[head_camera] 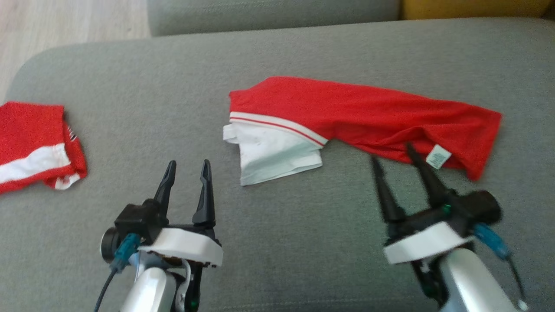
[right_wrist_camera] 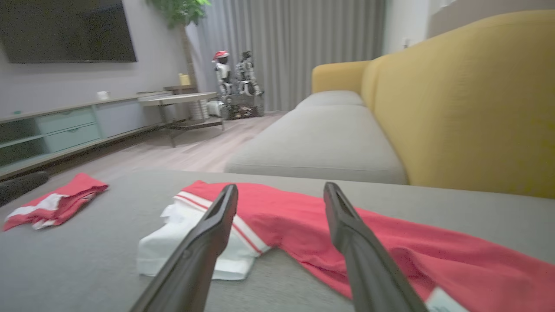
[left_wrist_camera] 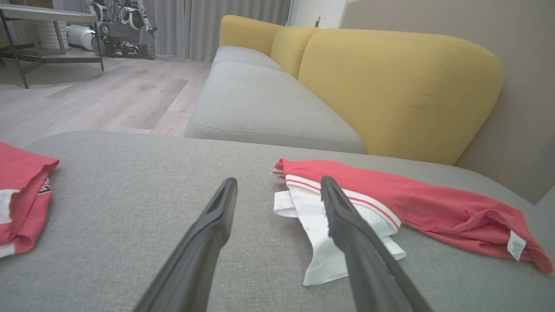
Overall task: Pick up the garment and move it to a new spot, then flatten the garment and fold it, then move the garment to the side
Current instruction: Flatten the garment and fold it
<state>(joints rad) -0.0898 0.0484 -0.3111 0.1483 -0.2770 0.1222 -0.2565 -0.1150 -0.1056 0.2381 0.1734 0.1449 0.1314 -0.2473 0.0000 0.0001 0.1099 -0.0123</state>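
A red garment (head_camera: 360, 115) with a white, red-striped end (head_camera: 277, 158) lies loosely folded across the grey cushion (head_camera: 182, 99), right of centre. It shows too in the left wrist view (left_wrist_camera: 412, 208) and the right wrist view (right_wrist_camera: 303, 216). My left gripper (head_camera: 187, 167) hovers open to the left of the white end, nothing between its fingers. My right gripper (head_camera: 392, 154) is open at the garment's near edge, its far finger over the red cloth beside a white label (head_camera: 438, 156). It does not touch the cloth.
A second folded red and white garment (head_camera: 37, 145) lies at the cushion's left edge. Behind stand a grey sofa seat (left_wrist_camera: 264, 108) and yellow backrests (left_wrist_camera: 399, 91). Wooden floor (left_wrist_camera: 99, 95), a low table and a TV cabinet (right_wrist_camera: 65, 125) lie beyond.
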